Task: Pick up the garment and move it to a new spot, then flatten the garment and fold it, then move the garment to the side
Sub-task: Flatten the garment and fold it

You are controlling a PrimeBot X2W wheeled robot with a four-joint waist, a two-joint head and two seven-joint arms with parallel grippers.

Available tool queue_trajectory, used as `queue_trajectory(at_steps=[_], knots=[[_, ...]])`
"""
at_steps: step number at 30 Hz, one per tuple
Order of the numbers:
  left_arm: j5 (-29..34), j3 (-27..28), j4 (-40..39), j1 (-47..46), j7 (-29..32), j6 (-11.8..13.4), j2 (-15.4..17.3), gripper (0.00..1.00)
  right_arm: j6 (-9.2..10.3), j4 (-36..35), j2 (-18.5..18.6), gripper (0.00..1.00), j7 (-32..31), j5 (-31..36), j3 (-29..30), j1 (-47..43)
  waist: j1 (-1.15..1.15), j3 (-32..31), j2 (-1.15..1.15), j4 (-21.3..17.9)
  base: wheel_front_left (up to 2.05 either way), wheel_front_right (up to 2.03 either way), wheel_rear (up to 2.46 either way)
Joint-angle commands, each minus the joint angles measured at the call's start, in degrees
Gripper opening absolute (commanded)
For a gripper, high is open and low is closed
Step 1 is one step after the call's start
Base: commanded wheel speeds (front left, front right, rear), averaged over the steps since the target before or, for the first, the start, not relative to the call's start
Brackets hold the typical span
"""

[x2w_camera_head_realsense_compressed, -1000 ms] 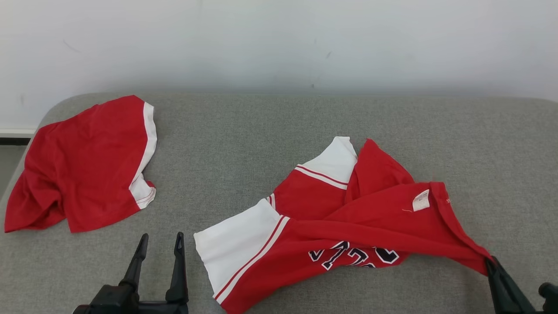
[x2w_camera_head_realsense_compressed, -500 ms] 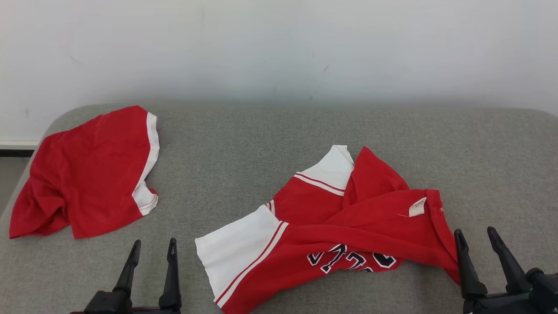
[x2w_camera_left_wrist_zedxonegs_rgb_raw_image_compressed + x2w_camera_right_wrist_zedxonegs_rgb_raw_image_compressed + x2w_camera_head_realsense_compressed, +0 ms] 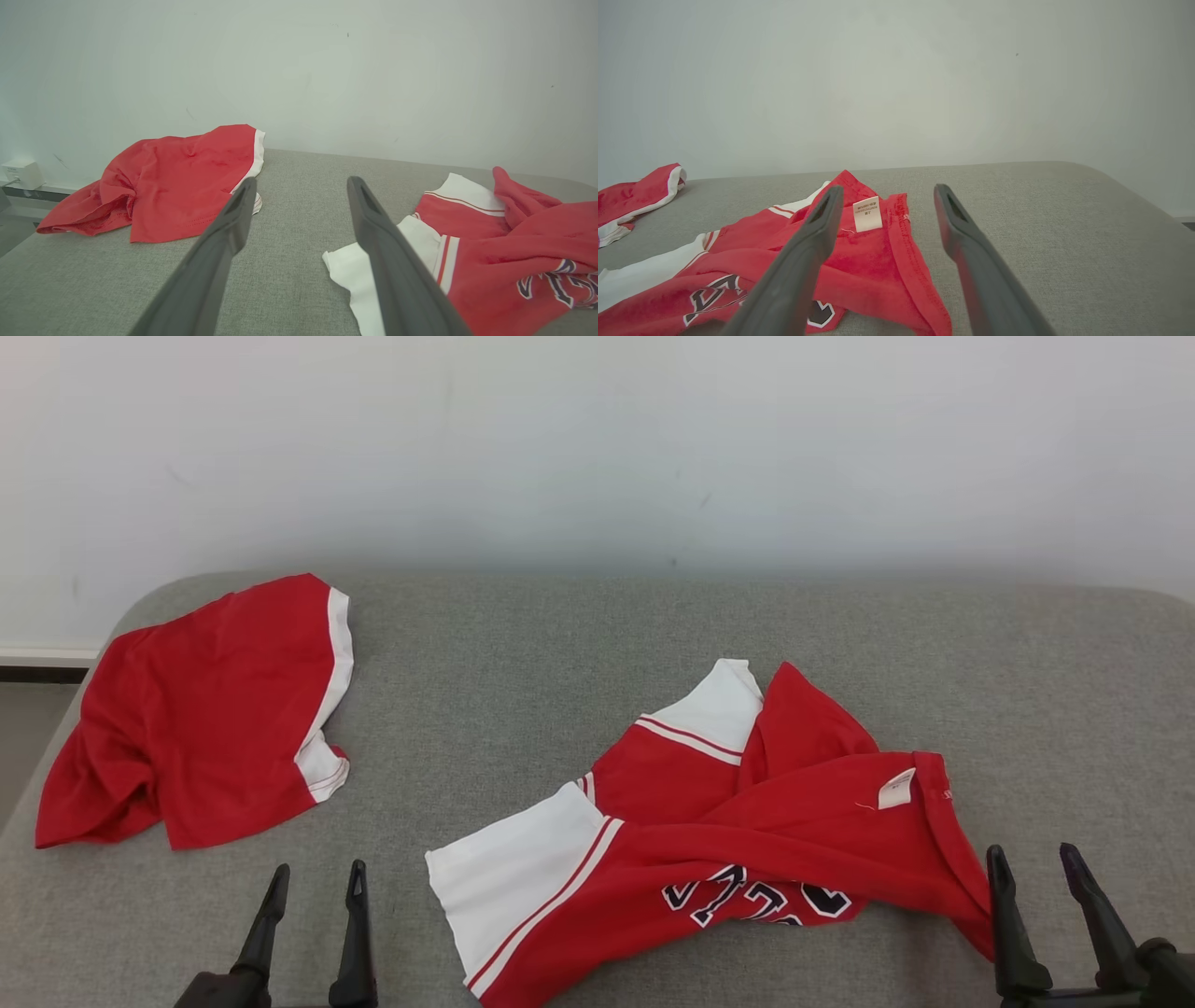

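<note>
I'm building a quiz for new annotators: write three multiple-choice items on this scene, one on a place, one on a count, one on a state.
1. Where on the grey surface does the lettered garment lie? A. far left B. centre-right C. back edge
2. How many red garments lie there? A. one B. two C. three
3. How is the right gripper? A. open, empty B. shut on cloth C. shut, empty
Answers: B, it lies right of centre; B, a second red garment lies at far left; A, its jaws stand apart, gripping nothing.
</note>
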State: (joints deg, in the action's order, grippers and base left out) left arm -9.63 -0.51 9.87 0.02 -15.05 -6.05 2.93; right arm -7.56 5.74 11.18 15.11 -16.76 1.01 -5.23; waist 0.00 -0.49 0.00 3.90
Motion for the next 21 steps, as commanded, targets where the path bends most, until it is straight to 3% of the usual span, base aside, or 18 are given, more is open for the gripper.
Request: queue_trajectory(at_steps=[1,21], knots=[[0.4,0.2,-0.1,0.8,-0.2,-0.1,-0.1,1.00,0.15,0.8,0.7,1.00,0.1,0.8,0.7,0.4,0.00,-0.1,0.00,-0.1,0.00,0.00,0.00],[-1.2,-2.8,0.1,-1.9,-0.2,0.5,-0.1,1.00,0.15,21.8,9.2,1.00,-7.9,6.2,-6.3,17.6,0.00,3.8,0.00,3.7,0.00,0.00,0.00]])
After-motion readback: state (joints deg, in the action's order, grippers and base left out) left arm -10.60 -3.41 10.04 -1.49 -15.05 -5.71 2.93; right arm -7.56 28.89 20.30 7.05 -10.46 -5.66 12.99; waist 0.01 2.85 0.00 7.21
